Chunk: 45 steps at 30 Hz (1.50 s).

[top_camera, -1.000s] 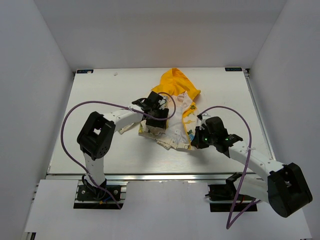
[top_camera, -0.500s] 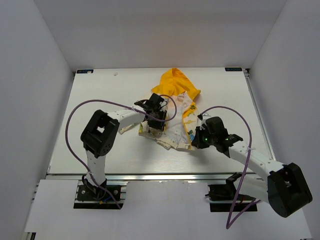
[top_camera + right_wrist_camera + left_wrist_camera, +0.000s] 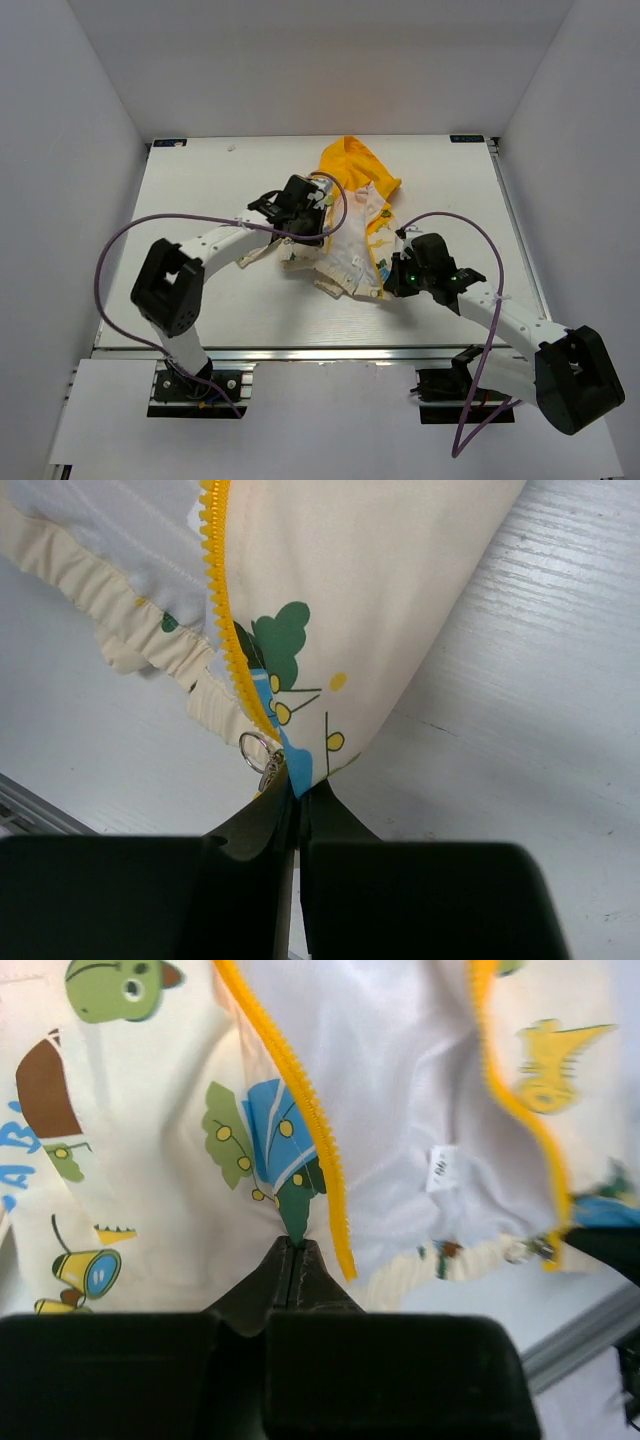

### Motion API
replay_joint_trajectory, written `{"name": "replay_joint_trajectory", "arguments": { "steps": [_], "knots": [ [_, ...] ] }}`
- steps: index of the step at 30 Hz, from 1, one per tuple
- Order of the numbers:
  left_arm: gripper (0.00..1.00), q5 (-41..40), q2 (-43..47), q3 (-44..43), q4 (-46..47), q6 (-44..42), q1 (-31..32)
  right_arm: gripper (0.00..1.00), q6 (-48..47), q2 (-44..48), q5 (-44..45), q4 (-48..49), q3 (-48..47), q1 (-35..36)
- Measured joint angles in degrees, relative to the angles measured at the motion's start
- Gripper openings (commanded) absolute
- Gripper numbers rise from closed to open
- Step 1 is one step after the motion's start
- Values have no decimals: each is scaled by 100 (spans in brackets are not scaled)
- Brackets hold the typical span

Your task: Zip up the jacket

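The jacket [image 3: 350,240] lies near the middle of the table [image 3: 200,190], its yellow hood [image 3: 352,168] pointing toward the far edge and its front lying open. The left gripper [image 3: 315,225] sits over the jacket's left side, and the right gripper [image 3: 388,278] is at the near right corner. In the left wrist view the left gripper [image 3: 295,1252] has its fingers pressed together on a fold of printed cream fabric just beside one yellow zipper edge [image 3: 300,1110]. The other zipper edge [image 3: 510,1090] runs apart from it, with white lining [image 3: 400,1080] and a small label [image 3: 441,1167] between them. In the right wrist view the right gripper [image 3: 298,785] pinches the bottom corner of the printed panel, next to the end of the zipper teeth [image 3: 218,590]. A small metal ring [image 3: 256,750] hangs just beside the fingertips, and a ruffled hem [image 3: 110,620] lies to the left
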State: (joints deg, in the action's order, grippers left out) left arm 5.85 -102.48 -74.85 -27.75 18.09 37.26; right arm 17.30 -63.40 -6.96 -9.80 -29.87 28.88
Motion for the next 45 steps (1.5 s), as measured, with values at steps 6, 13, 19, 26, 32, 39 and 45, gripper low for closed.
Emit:
{"name": "replay_joint_trajectory", "arguments": {
  "steps": [6, 13, 19, 26, 32, 39, 45],
  "knots": [
    [3, 133, 975, 476, 168, 48, 0, 0, 0, -96, 28, 26, -4, -2],
    [12, 260, 999, 1113, 83, 105, -2, 0, -2, -387, 103, 35, -11, -39],
    [32, 437, 898, 1414, 74, 168, -2, 0, -2, -498, 109, 85, -37, -46],
    [77, 704, 817, 1419, 122, 188, -2, 0, 0, -525, 109, 92, -37, -55],
    [71, 669, 621, 1419, 101, 199, 15, 0, 0, -525, 109, 92, -37, -63],
    [57, 411, 442, 1416, 103, 251, 55, 0, 2, -522, 109, 92, -37, -63],
    [28, 245, 247, 1401, 122, 310, 109, 0, 2, -522, 116, 92, -37, -63]
  ]
}}
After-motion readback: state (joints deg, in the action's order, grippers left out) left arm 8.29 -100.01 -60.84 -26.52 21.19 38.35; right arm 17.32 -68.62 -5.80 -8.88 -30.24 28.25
